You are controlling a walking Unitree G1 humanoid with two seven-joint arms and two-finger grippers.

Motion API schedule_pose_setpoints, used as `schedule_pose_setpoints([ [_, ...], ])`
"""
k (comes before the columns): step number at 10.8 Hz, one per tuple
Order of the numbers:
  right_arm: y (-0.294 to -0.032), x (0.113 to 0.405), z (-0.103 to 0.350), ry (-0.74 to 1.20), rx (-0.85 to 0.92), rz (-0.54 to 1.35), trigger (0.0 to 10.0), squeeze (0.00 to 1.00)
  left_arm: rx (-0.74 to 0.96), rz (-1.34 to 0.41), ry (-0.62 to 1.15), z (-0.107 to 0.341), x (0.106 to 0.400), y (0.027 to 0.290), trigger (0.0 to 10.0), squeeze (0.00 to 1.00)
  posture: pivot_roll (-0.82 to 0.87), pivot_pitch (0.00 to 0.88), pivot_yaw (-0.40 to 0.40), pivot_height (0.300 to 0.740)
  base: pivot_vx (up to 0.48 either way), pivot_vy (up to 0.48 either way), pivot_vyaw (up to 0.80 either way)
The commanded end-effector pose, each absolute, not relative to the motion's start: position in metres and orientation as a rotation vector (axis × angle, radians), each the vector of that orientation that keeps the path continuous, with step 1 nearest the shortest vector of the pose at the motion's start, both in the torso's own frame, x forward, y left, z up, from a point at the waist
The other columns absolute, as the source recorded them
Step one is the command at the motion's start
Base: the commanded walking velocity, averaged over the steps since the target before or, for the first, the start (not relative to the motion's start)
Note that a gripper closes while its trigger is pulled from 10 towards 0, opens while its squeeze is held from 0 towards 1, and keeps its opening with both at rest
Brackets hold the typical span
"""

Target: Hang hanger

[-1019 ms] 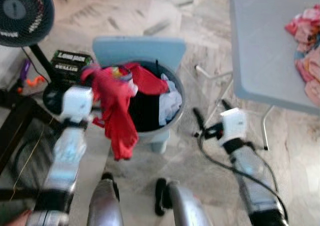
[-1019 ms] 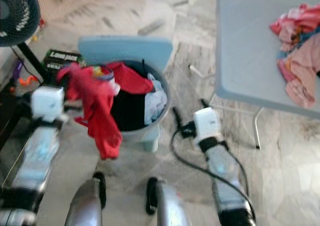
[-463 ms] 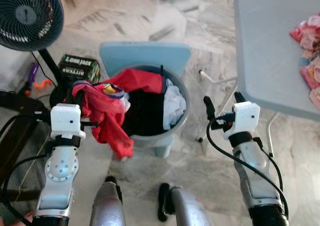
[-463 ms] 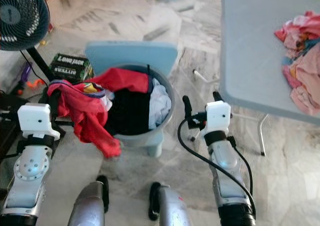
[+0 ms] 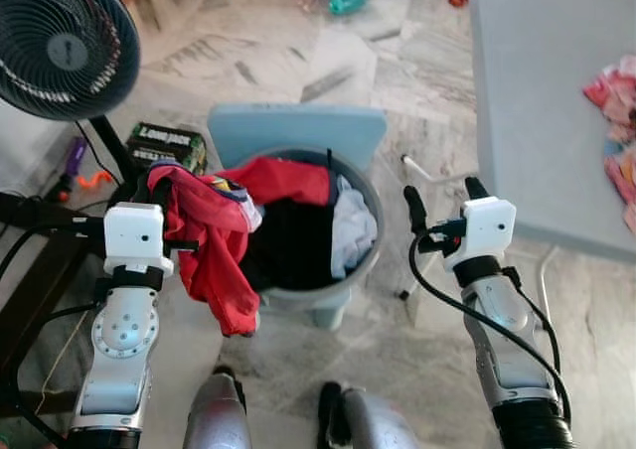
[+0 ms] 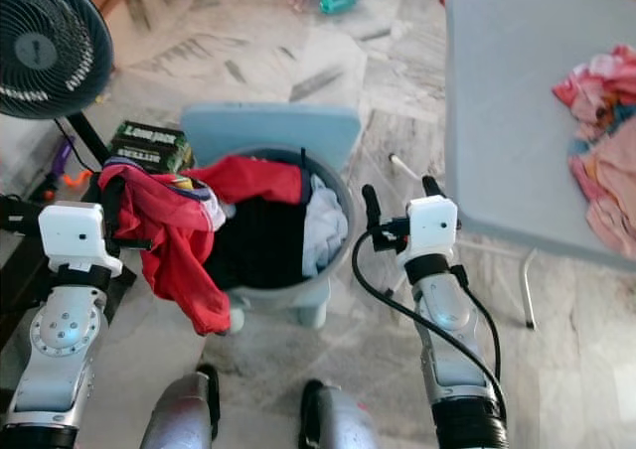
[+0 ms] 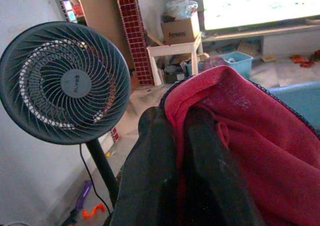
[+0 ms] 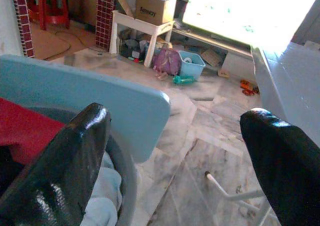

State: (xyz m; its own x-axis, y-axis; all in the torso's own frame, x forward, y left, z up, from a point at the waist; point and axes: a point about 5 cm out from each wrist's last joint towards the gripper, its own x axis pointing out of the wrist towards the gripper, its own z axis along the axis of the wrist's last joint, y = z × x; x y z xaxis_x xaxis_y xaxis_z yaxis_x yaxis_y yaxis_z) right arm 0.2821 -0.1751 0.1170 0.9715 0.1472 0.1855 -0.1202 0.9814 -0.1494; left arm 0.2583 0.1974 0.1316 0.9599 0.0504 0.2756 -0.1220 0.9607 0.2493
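Both eye views look steeply down from head height onto the laundry basket (image 5: 298,260), while each wrist view looks level and close past that basket's rim toward the far wall.

A red garment (image 5: 217,240) — limp, crumpled — hangs over the grey basket's (image 5: 364,255) left rim, pinched between black fingers (image 7: 150,186).

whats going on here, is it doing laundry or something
Looks like it. The robot stands over a grey laundry basket full of clothes. Its left gripper is shut on a red garment that hangs over the basket's edge. Its right gripper is open beside the basket, holding nothing.
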Motion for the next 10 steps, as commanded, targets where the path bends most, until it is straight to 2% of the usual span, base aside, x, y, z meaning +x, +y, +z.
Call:
schedule_pose_setpoints([
  [1,-0.1787,0.2792,0.1106,-0.175,-0.141,0.125,10.0,0.00,0.268,0.086,-0.298,0.1386,0.2583,0.1961,0.0,0.00,0.04,0.170,-0.083,0.740,0.341,0.000,0.00],
  [8,-0.1765,0.2831,0.1113,-0.187,-0.156,0.150,10.0,0.00,0.262,0.065,-0.302,0.1406,0.2619,0.1902,0.0,0.00,0.04,0.165,-0.079,0.740,0.351,0.000,0.00],
  [10,-0.1765,0.2843,0.1121,-0.191,-0.155,0.146,10.0,0.00,0.259,0.061,-0.303,0.1408,0.2624,0.1884,0.0,0.00,0.04,0.167,-0.079,0.740,0.360,0.000,0.80],
])
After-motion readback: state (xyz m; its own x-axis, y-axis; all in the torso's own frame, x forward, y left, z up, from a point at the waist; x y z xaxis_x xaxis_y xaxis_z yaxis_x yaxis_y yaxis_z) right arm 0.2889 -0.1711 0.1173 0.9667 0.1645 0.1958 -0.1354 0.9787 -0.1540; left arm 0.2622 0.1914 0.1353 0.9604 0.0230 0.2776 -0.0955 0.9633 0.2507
